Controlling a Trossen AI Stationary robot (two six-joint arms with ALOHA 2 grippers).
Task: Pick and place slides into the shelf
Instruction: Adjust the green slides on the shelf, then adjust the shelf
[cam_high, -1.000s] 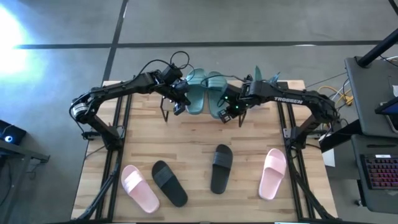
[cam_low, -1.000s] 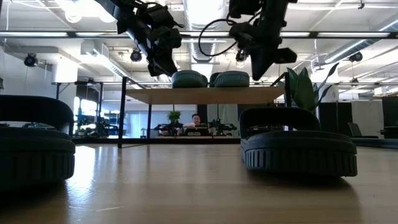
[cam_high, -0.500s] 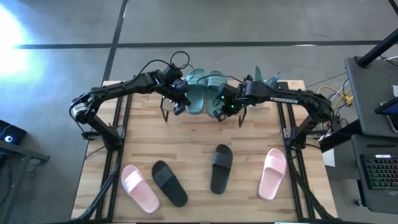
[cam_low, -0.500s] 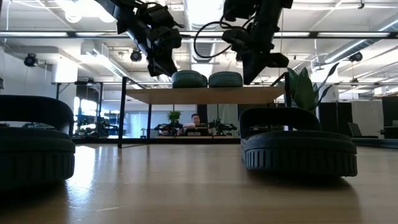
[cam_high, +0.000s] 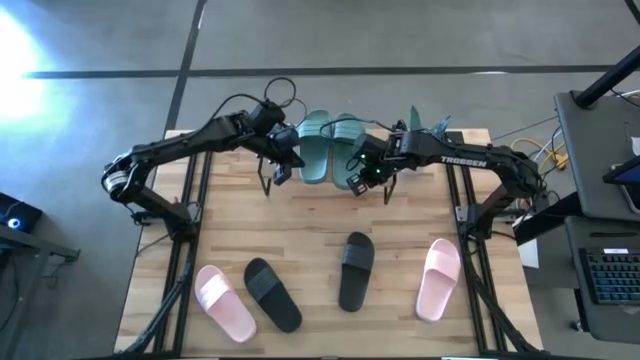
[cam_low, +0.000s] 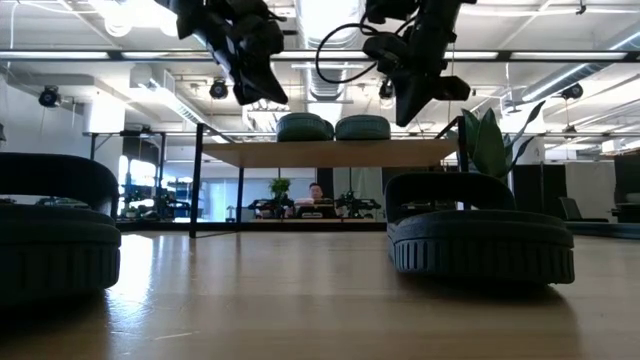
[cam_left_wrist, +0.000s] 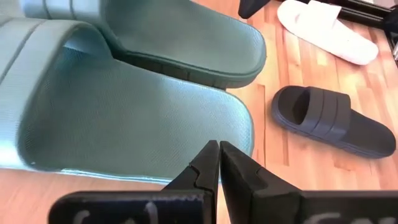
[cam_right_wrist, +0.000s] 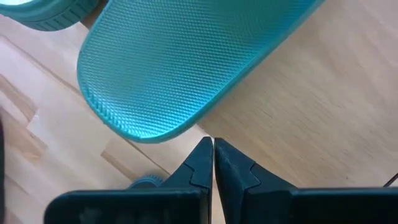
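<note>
Status: the teal pair is on the shelf (cam_low: 330, 153); four slides are left on the table (cam_high: 300, 225).

Left gripper (cam_high: 281, 166) hangs just off the heel of the left teal slide (cam_high: 312, 150). In the left wrist view its fingers (cam_left_wrist: 205, 167) are pressed together with nothing between them, the heel edge of that slide directly ahead.

Right gripper (cam_high: 360, 176) hangs just off the heel of the right teal slide (cam_high: 345, 140). Right wrist view: fingers (cam_right_wrist: 200, 163) closed, empty, heel of the slide just beyond the tips and not touching them.

Low view: both teal slides sit side by side, flat on the shelf board, with both grippers above and to either side of them.

Remaining, all well behind the grippers toward the near table edge:
- pink slide (cam_high: 224, 302), on the left arm's side
- black slide (cam_high: 272, 293) just beside it
- black slide (cam_high: 355, 270) near the middle
- pink slide (cam_high: 438, 278), on the right arm's side

Judgement: about one third done. Two pairs remain, and neither gripper carries anything. The shelf board looks about half taken up by the teal pair, with free space on both sides, so space for the rest may be tight.
</note>
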